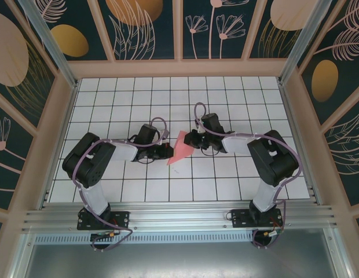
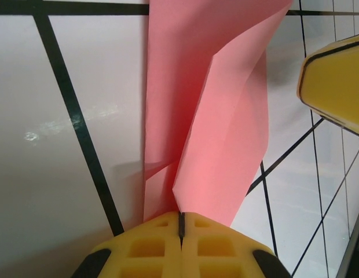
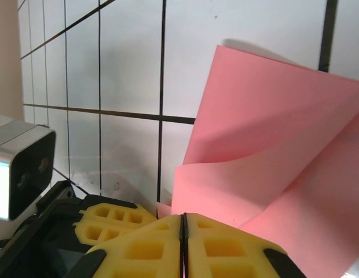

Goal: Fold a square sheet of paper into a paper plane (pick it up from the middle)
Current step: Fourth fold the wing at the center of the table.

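The square sheet of paper is salmon-pink, folded into creased layers, and resting on the gridded table between my two grippers. My left gripper is shut on the sheet's lower left end. In the left wrist view its yellow fingertips meet with the paper rising out of them. My right gripper is slightly open at the upper right end. In the right wrist view the tips are slightly apart and the curled paper spreads away from them.
The white gridded table is boxed in by wood-framed patterned walls, with an aluminium rail at the near edge. The left arm's wrist camera and its yellow fingers sit close beside my right gripper.
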Robot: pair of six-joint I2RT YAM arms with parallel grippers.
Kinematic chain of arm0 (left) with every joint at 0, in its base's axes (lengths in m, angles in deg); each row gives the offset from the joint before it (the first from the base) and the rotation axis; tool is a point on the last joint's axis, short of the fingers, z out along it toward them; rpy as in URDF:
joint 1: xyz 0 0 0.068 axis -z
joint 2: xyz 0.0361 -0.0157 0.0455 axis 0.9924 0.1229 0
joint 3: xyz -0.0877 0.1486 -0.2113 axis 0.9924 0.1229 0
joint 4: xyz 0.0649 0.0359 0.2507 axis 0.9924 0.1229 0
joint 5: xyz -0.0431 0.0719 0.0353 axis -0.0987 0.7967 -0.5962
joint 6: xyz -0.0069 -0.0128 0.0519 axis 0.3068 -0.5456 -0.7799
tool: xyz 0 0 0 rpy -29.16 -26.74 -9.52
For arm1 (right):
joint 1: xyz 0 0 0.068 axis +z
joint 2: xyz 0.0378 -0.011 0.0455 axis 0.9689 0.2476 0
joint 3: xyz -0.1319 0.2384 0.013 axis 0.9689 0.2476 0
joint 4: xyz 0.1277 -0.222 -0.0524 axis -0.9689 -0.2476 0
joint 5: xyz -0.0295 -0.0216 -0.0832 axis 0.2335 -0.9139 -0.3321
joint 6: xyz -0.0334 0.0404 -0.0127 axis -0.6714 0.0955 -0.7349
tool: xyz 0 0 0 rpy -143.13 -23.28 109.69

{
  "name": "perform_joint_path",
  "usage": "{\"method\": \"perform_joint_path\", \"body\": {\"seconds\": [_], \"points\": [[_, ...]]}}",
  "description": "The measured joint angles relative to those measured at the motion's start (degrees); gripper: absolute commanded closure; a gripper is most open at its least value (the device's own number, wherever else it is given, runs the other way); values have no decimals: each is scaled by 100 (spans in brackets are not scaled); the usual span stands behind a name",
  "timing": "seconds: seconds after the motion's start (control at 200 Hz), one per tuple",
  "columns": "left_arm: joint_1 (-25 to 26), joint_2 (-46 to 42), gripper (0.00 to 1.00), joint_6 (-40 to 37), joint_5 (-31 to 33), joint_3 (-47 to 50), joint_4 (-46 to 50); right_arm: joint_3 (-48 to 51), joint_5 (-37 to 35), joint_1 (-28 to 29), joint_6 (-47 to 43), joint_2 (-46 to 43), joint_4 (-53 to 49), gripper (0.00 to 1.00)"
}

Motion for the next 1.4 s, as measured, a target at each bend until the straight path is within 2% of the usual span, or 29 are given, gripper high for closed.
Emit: {"method": "perform_joint_path", "body": {"seconds": [0.335,0.691,0.936,1.401], "points": [[-72,79,100,197,-173,-70,63,0,293,118,79,686,345,90],[-76,138,100,85,-179,-271,444,-214,249,15,149,787,234,88],[-76,162,100,39,-197,-308,503,-605,96,-214,149,953,-219,88],[-98,186,100,42,-264,-304,479,-953,448,-671,142,1220,-326,87]]}}
